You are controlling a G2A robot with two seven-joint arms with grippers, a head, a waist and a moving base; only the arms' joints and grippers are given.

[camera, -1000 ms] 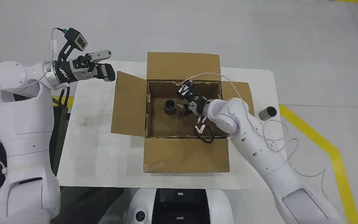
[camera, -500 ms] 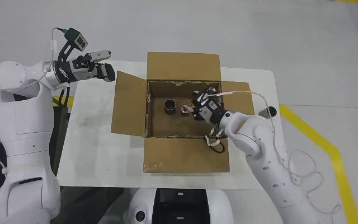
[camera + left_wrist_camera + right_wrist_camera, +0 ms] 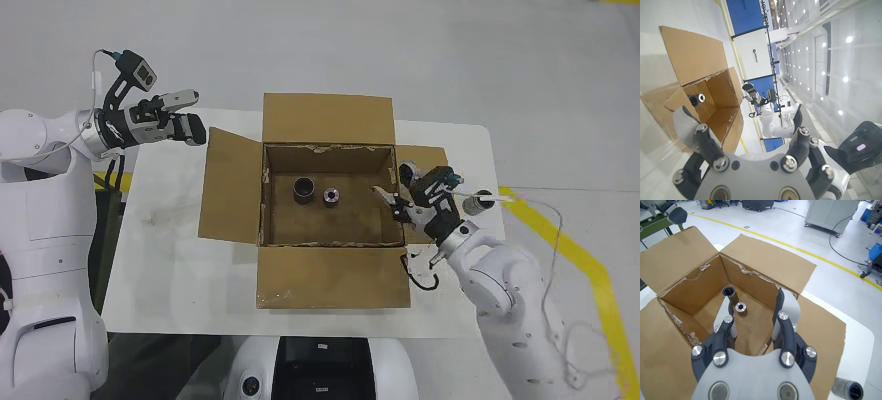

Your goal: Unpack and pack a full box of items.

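Observation:
An open cardboard box stands in the middle of the white table. On its floor stand a taller dark metal cylinder and a short metal cylinder, side by side. My right gripper hangs open and empty over the box's right wall. A third metal cylinder stands on the table right of the box. My left gripper is open and empty, held off the table's far left corner, facing the box.
All of the box's flaps are folded outward; the right flap lies under my right arm. Bare table stretches left of the box. A yellow floor line runs past the table's right side.
My right gripper has drawn back from deep inside the box, beside the short cylinder, to the box's right wall. The left arm has stayed put.

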